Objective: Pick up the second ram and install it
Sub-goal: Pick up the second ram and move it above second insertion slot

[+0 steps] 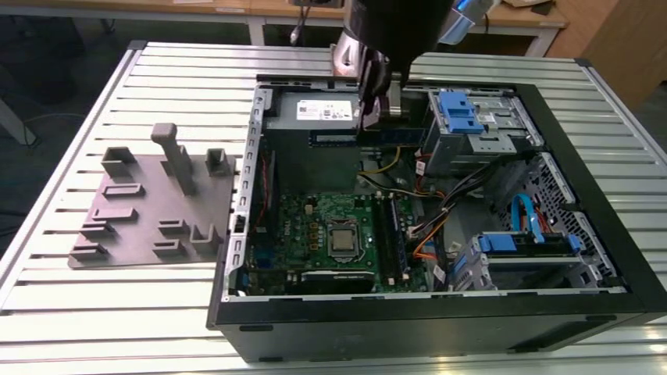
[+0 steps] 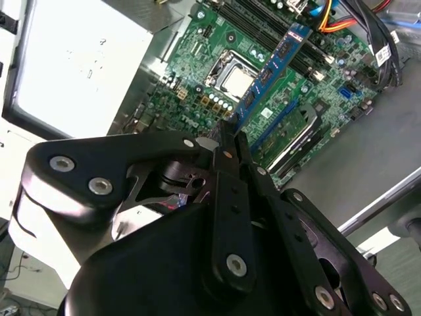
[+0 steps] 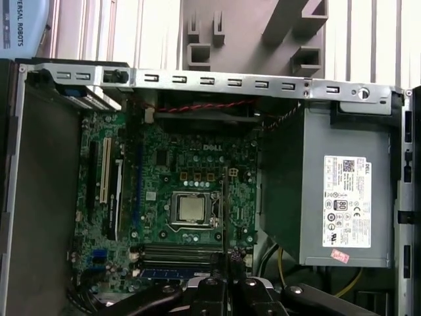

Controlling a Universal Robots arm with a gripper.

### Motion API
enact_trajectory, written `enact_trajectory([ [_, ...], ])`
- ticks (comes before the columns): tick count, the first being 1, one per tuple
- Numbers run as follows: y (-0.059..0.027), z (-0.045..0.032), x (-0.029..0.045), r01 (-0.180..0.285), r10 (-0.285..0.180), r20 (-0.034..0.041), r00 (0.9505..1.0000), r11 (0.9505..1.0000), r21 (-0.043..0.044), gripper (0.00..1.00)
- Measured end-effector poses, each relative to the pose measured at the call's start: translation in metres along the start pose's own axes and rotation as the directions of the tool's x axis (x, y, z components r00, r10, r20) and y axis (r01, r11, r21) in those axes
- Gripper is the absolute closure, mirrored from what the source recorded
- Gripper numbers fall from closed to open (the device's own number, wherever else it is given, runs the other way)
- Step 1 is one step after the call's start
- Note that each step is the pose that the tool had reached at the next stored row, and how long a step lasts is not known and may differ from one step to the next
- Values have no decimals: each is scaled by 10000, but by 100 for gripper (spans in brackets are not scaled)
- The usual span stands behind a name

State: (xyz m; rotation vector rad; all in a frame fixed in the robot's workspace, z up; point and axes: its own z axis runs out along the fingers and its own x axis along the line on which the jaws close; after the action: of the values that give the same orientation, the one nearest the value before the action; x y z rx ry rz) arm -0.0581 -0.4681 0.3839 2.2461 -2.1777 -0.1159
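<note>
Gripper point(image 2: 228, 139): closed on the middle part of the second ram point(image 2: 273, 72)
Ram's long axis: lies about level, crosswise to the fingers, above the motherboard point(image 3: 152, 172); edge-on in the first wrist view
Memory slots point(image 3: 177, 252): below the ram; not yet seated, I judge

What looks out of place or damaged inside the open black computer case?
Nothing looks damaged or spilled. Only the thin blue-green memory stick is unseated: the gripper holds it near its middle above the green motherboard.
</note>
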Motion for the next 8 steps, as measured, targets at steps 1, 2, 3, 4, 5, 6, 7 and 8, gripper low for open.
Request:
enact_trajectory([
  [1, -11, 19, 8, 0, 0, 0, 10000, 10000, -3, 86],
  [2, -20, 36, 17, 0, 0, 1, 10000, 10000, -3, 86],
  [3, -28, 53, 25, -1, 1, 1, 10000, 10000, -4, 86],
  [4, -36, 70, 32, -1, 1, 1, 10000, 10000, -4, 86],
  [5, -45, 88, 39, -1, 1, 1, 10000, 10000, -4, 86],
  [6, -54, 105, 46, -1, 1, 1, 10000, 10000, -5, 86],
  [7, -63, 123, 53, -1, 1, 1, 10000, 10000, -4, 86],
  [8, -74, 140, 60, -1, 1, 2, 10000, 10000, -4, 86],
])
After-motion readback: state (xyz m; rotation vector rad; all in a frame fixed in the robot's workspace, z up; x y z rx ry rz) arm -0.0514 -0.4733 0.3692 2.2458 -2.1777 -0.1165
